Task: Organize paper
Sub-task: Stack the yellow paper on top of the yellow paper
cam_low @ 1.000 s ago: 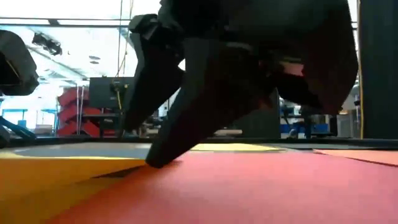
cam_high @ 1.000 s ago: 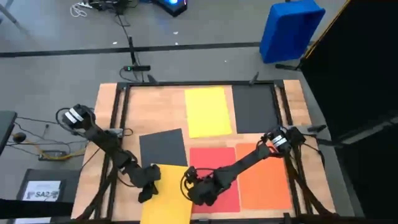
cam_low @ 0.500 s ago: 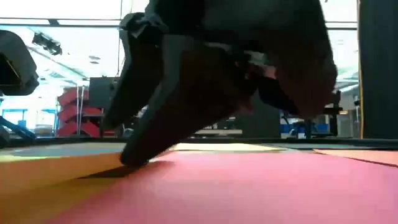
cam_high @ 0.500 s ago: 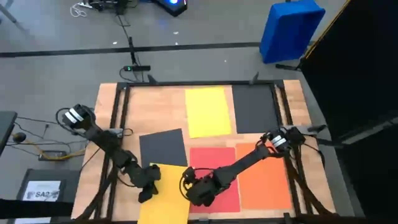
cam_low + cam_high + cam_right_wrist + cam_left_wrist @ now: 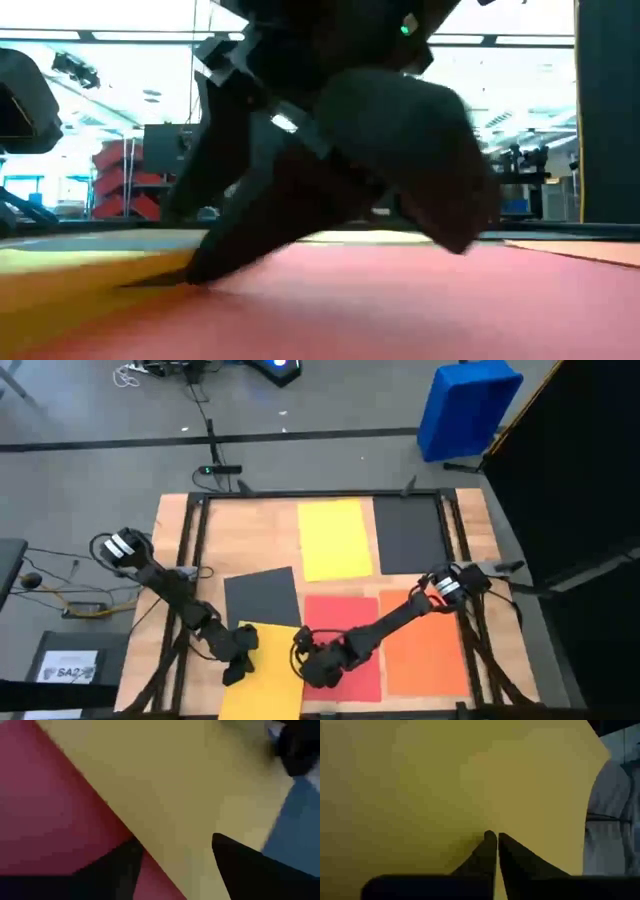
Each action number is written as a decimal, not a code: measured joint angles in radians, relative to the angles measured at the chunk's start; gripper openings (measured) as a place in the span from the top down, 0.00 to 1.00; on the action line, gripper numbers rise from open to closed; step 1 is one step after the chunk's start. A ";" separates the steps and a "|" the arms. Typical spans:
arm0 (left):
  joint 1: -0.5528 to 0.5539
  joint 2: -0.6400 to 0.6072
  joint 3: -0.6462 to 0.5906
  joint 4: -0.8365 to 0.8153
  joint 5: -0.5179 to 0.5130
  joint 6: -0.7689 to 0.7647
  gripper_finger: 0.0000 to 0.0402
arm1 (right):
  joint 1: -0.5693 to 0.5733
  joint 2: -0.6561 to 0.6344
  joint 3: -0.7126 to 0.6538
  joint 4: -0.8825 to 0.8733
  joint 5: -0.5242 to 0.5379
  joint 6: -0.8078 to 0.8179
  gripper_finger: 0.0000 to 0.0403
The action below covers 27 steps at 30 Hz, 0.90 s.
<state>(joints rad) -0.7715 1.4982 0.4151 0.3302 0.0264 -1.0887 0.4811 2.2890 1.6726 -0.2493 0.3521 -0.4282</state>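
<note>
Yellow paper lies at the near edge of the table, just beside the red sheet. More paper lies on the table: a second yellow sheet, two dark sheets and an orange one. The left gripper is shut tight, tips pressing down on the yellow sheet. The right gripper is half open, holding nothing, low where yellow meets red. To do this well, I think the left tips should pin the sheet while the right fingers slide gently under its edge.
</note>
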 joint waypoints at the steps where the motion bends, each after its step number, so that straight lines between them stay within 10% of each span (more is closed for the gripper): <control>1: 0.000 0.000 0.000 0.000 -0.001 -0.001 1.00 | -0.002 0.000 0.000 0.004 0.002 0.001 0.46; 13: 0.000 0.000 0.000 0.000 -0.002 0.000 1.00 | -0.005 0.000 0.000 0.074 -0.021 -0.054 0.48; 27: 0.000 0.000 0.000 0.001 -0.002 0.001 1.00 | -0.038 0.000 0.001 0.093 -0.041 -0.127 0.73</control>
<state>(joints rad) -0.7715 1.4986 0.4149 0.3313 0.0245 -1.0878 0.4435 2.2890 1.6733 -0.1558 0.3115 -0.5555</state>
